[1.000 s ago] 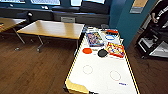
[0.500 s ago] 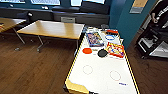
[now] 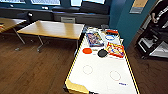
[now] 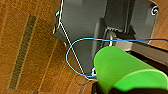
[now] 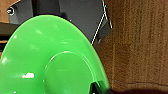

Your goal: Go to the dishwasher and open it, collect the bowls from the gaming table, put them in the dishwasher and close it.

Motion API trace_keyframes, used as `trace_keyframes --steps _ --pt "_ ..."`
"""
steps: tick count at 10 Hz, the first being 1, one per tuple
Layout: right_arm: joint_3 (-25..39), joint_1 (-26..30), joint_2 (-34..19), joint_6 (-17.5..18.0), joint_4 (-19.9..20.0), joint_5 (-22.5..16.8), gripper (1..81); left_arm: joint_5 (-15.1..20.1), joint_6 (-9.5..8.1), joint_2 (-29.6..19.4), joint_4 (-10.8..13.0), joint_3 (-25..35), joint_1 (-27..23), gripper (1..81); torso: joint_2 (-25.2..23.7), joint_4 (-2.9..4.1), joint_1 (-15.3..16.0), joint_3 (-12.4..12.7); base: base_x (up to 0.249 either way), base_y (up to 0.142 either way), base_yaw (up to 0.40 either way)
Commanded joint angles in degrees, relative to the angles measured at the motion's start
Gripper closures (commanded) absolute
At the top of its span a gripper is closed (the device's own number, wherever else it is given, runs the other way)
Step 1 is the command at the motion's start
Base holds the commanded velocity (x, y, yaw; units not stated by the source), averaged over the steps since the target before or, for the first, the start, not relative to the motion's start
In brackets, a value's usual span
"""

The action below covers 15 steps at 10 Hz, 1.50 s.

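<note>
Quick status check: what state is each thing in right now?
Green bowl: at the left gripper, off the floor.
Second green bowl: at the right gripper, underside showing.
Gaming table: bare near end; boxes, red disc and black disc at far end.

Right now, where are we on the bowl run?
Collecting looks done: a green bowl sits at the left wrist camera and another green bowl at the right, each over wooden floor. The gaming table ahead carries game boxes, a red disc and a black disc; I see no green bowl on it. In hand: carrying them. Left: loading and closing the dishwasher.
</note>
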Motion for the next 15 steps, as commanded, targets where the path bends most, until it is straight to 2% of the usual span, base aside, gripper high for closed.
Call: trace_keyframes --steps 1,2,3,4,5,6,7,8,9,11,13,14,15 --pt "-0.93 -0.76 -0.67 -0.08 -1.17 -4.29 81.1 0.54 28.63 6.04 -31.84 -12.54 2.23 81.1 0.00 0.00 0.00 0.00 0.000 0.000 0.000" --pt "-1.63 -0.76 -0.14 -0.17 -1.17 -4.47 81.1 0.29 32.41 7.43 -34.67 -13.87 3.54 81.1 0.00 0.00 0.00 0.00 0.000 0.000 0.000" --pt "-1.72 -0.67 -0.05 -0.52 -1.17 -5.34 81.1 -0.66 37.33 9.10 -38.07 -15.86 5.12 81.1 0.00 0.00 0.00 0.00 0.000 0.000 0.000" --pt "-1.72 -0.50 -0.05 -0.79 -1.26 -5.86 81.1 -2.97 45.03 12.08 -45.51 -20.75 5.92 81.1 -0.02 0.00 0.00 0.02 0.000 0.000 0.000" --pt "-1.81 -0.50 0.04 -0.96 -1.35 -5.96 81.1 -2.53 51.86 14.57 -51.90 -25.45 6.01 81.1 -0.02 0.00 -0.02 0.02 0.000 0.000 0.000" --pt "-1.81 -0.67 0.04 -0.97 -2.05 -6.48 81.1 -1.83 58.02 16.41 -56.74 -28.11 6.10 81.1 -0.02 0.00 -0.02 0.02 0.000 0.000 0.000" --pt "-1.72 -0.76 -0.14 -1.05 -3.88 -7.97 81.1 -1.83 61.89 17.47 -59.30 -28.90 6.19 81.1 -0.02 0.00 -0.02 0.02 0.000 0.000 0.000" --pt "-1.81 -0.85 -0.05 -0.96 -5.30 -9.12 81.1 -1.48 63.32 18.09 -60.45 -30.21 6.19 81.1 -0.02 0.00 -0.02 0.02 0.000 0.000 0.000" --pt "-1.81 -1.11 0.04 -0.96 -5.57 -9.30 81.1 -0.68 63.32 18.09 -59.67 -30.40 6.37 81.1 -0.02 0.00 -0.02 0.02 0.000 0.000 0.000" --pt "-1.90 -1.29 0.74 -0.96 -5.65 -9.30 81.1 -2.17 63.76 18.61 -56.95 -30.49 6.89 81.1 -0.02 0.00 -0.04 0.05 0.000 0.000 0.000" --pt "-2.34 -1.55 1.45 -0.96 -5.57 -9.21 81.1 -7.71 63.67 19.06 -53.16 -30.58 7.77 81.1 -0.05 0.00 -0.04 0.06 0.000 0.000 0.000" --pt "-2.78 -1.55 1.71 -0.88 -5.04 -9.21 81.1 -8.94 63.76 20.02 -51.66 -30.84 7.86 81.1 -0.05 0.00 -0.04 0.06 0.000 0.000 0.000" --pt "-3.39 -1.73 2.06 -0.35 -4.95 -9.21 81.1 -8.94 65.68 21.95 -51.23 -32.76 7.86 81.1 -0.05 0.00 -0.04 0.09 0.000 0.000 0.000"
